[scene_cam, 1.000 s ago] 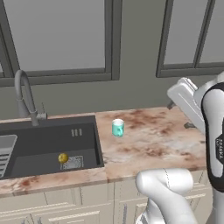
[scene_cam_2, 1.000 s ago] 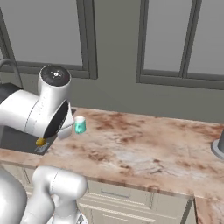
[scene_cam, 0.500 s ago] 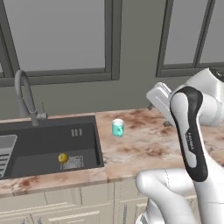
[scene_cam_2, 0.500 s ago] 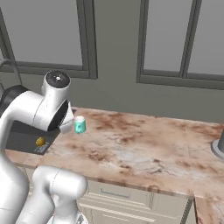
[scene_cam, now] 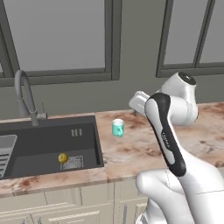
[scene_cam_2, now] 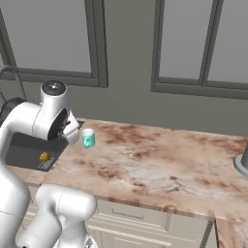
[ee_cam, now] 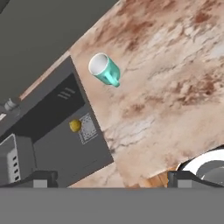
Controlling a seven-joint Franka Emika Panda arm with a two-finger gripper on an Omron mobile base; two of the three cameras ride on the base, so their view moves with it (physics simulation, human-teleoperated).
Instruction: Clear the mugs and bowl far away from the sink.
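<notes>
My tool (ee_cam: 109, 177) hangs high above the desk (ee_cam: 175, 87), its 2 dark tips spread wide at the bottom of the hand view and pinching nothing. Nearest below me is the marbled desk edge, and just past it the sink (scene_cam: 48, 146), a dark basin sunk into the desk. On the sink floor sits 1 small yellow thing (scene_cam: 63, 158), round from here; I judge it to be a fruit or a ball, though it is too small to tell which. A ribbed grey rack (scene_cam: 5, 153) lies at the far left of the basin. Further out, on the desk just beside the sink's right rim, the teal mug (ee_cam: 105, 70) stands upright with its white inside showing and its handle (ee_cam: 116, 82) turned toward me in the hand view. Behind the basin the curved faucet (scene_cam: 24, 98) rises against the wall. At the far right end of the desk in the right base view I see part of a grey round thing (scene_cam_2: 240, 162); I cannot tell what it is. I judge the teal mug light, stiff and smooth-glazed, so likely slippery; I would come straight down and pinch across the rim and wall opposite the handle, not the handle itself, and close gently since it may chip.
</notes>
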